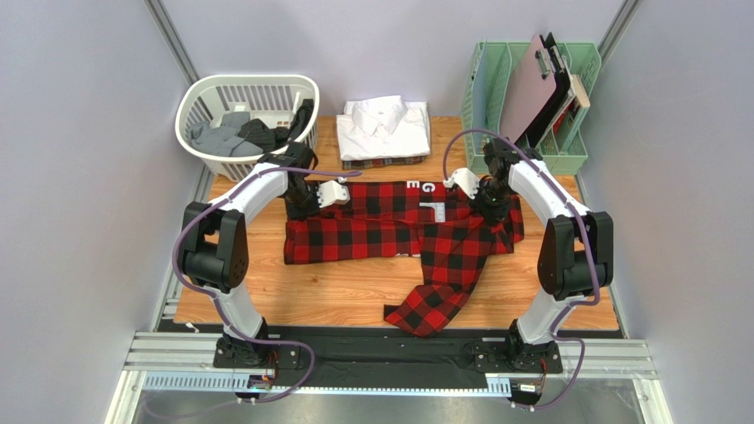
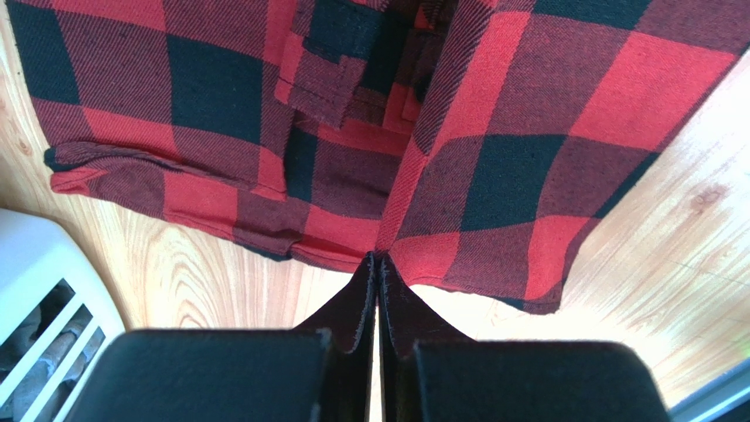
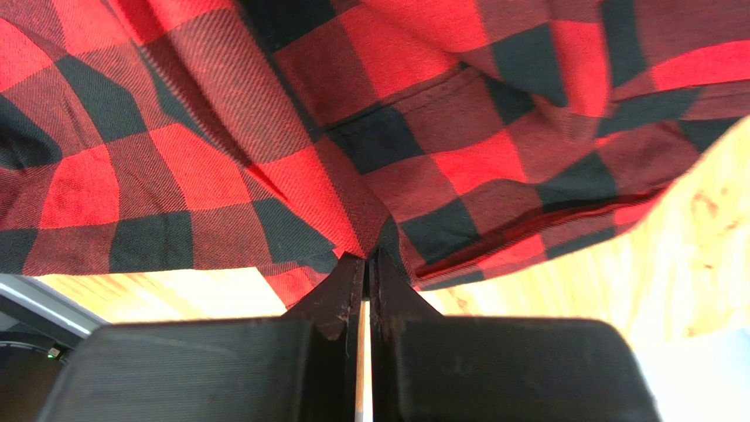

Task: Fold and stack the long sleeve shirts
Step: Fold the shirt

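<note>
The red-and-black checked flannel shirt point(image 1: 372, 231) lies spread across the middle of the wooden table, one sleeve point(image 1: 435, 305) trailing toward the front edge. My left gripper point(image 1: 301, 201) is at the middle of the shirt's left edge. In the left wrist view it point(image 2: 378, 260) is shut on the hem of the flannel shirt point(image 2: 528, 167). My right gripper point(image 1: 489, 208) is at the far right side. In the right wrist view it point(image 3: 368, 258) is shut on a bunched fold of the flannel point(image 3: 220, 158). A folded white shirt point(image 1: 385, 124) rests on a folded dark plaid shirt point(image 1: 380, 162) at the back.
A white laundry basket point(image 1: 199, 106) holding grey and dark clothes stands at the back left. A green file rack point(image 1: 482, 79) with clipboards stands at the back right. Grey walls close in both sides. Bare wood point(image 1: 292, 296) shows along the table's front.
</note>
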Available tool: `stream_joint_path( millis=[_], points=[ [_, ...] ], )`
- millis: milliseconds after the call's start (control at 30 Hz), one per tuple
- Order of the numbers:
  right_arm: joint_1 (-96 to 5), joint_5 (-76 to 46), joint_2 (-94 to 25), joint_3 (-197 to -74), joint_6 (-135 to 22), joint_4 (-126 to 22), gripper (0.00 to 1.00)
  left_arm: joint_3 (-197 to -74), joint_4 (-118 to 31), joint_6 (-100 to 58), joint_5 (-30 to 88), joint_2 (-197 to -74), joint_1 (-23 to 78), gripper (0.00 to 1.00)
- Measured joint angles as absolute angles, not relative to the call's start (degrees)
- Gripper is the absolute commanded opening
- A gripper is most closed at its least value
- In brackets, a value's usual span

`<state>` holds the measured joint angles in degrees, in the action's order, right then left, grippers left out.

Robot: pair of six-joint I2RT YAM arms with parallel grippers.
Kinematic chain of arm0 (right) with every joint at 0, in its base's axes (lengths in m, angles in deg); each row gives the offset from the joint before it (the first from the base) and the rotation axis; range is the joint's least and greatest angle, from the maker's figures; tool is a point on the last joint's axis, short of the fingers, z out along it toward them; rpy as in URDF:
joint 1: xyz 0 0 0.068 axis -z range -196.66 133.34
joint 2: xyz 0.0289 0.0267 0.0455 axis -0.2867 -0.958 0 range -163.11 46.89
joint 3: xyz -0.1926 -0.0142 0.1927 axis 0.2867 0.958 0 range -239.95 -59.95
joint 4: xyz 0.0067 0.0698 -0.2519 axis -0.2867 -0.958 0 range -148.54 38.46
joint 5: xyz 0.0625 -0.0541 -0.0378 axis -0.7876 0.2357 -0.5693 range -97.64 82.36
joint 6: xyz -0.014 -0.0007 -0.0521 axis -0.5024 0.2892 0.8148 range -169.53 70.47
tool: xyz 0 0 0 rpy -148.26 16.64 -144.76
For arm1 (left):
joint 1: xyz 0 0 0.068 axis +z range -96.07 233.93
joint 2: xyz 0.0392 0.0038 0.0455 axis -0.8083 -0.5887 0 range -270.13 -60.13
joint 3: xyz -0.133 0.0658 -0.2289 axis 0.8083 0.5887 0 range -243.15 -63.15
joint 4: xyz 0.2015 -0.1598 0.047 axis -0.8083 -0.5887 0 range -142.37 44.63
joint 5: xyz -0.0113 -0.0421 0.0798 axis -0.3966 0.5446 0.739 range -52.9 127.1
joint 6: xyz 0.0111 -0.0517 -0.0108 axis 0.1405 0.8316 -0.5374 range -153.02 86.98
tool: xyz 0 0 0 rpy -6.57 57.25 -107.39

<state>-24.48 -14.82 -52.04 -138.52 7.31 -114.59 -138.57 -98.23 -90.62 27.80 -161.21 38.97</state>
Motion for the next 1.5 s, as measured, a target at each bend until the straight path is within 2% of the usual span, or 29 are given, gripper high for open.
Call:
stream_joint_path(
  millis=[400,600,800,967,1100,1133,1200,1233,1433,1500],
  points=[
    [-25.7,-15.24,-51.72,-132.16,7.64,-114.98,0.0,-138.0,-99.48,-92.11,26.2,-162.06,38.99,0.0],
    [-25.74,-15.24,-44.83,-126.54,9.47,-117.32,0.0,-133.08,-101.79,-93.64,24.58,-155.97,39.02,0.0],
    [-25.74,-15.37,-41.07,-126.06,10.33,-118.81,0.0,-131.68,-103.35,-94.36,24.08,-150.83,39.02,0.0],
    [-25.68,-15.5,-45.16,-129.42,9.45,-118.96,0.0,-133.52,-102.8,-93.74,24.98,-153.91,39.02,0.0],
    [-25.59,-15.13,-50.71,-133.64,8.01,-117.63,0.08,-135.77,-100.61,-93.18,26.42,-158.76,39.08,0.0],
    [-25.59,-15.0,-52.09,-134.39,7.55,-117.3,0.16,-135.9,-100.09,-93.11,26.68,-159.68,39.15,0.0],
    [-25.59,-14.63,-54.19,-135.35,6.63,-116.78,0.25,-135.92,-99.35,-92.83,27.01,-161.17,39.34,0.09],
    [-25.59,-14.47,-55.13,-135.54,6.26,-116.49,0.33,-135.92,-99.04,-92.63,27.14,-161.85,39.52,0.16],
    [-24.74,-14.12,-56.85,-135.54,4.1,-116.45,0.44,-135.92,-98.17,-90.27,26.05,-162.48,41.29,0.41],
    [-23.25,-14.71,-56.61,-135.68,3.03,-116.91,0.47,-135.9,-98.17,-88.94,24.89,-162.06,42.32,0.43]
  ],
)
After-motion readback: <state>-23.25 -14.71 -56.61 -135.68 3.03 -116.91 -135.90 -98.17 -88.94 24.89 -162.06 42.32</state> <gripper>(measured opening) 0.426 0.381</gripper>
